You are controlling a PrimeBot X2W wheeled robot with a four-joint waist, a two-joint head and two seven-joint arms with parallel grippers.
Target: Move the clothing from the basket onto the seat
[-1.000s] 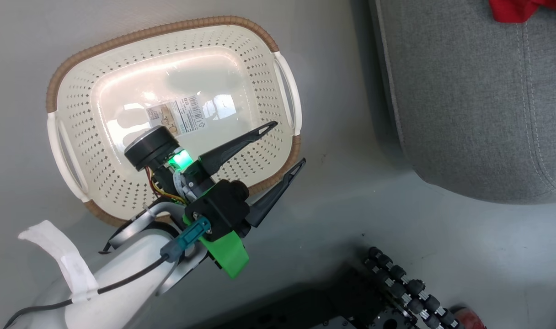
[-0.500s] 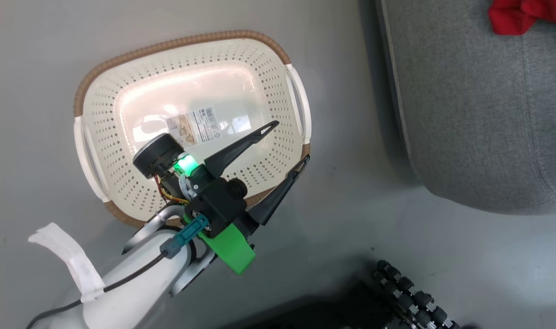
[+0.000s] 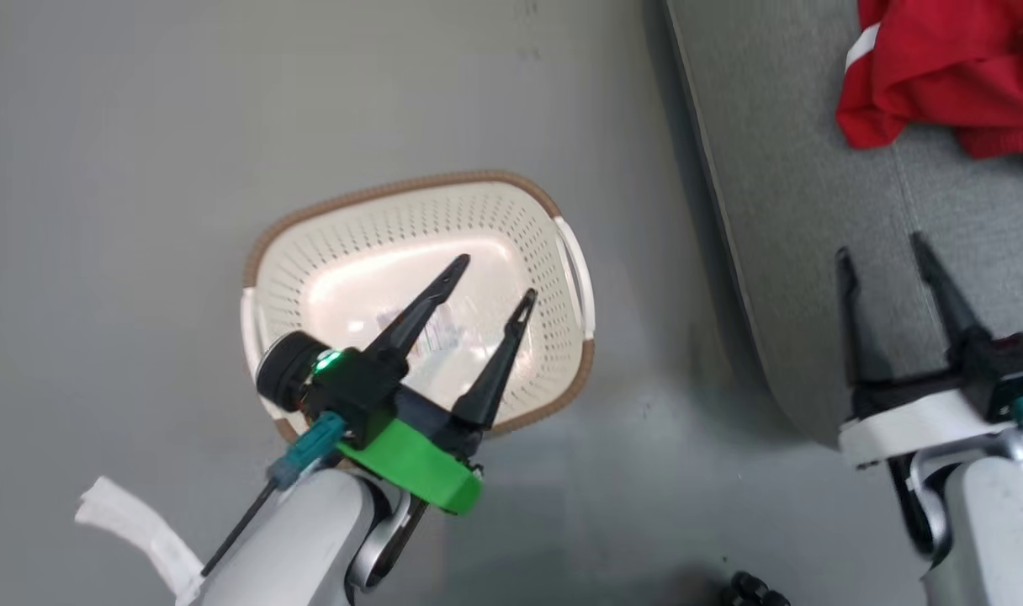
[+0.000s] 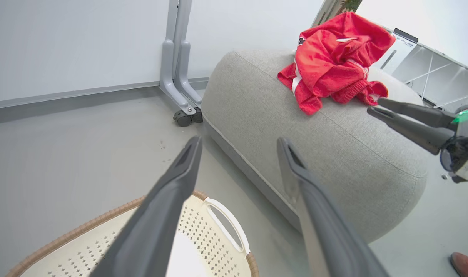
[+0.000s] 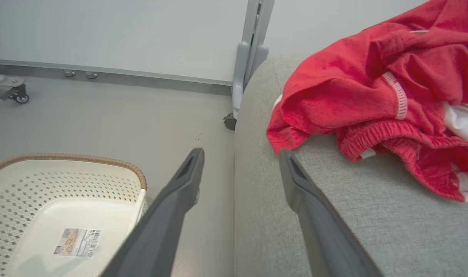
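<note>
The clothing (image 3: 940, 76) lies heaped on the seat (image 3: 797, 194); the basket (image 3: 394, 187) stands on the floor (image 3: 141, 168) beside it. The left gripper (image 3: 495, 279) hangs over the basket, the right gripper (image 3: 879, 248) over the seat's edge, both spread apart.

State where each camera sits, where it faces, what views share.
Head view: above, looking down at the cream perforated plastic basket; left claw, right claw show.
Left wrist view: behind left claw, facing the grey fabric seat.
Right wrist view: behind right claw, facing the red white-striped clothing.
All share basket, seat, clothing.
</note>
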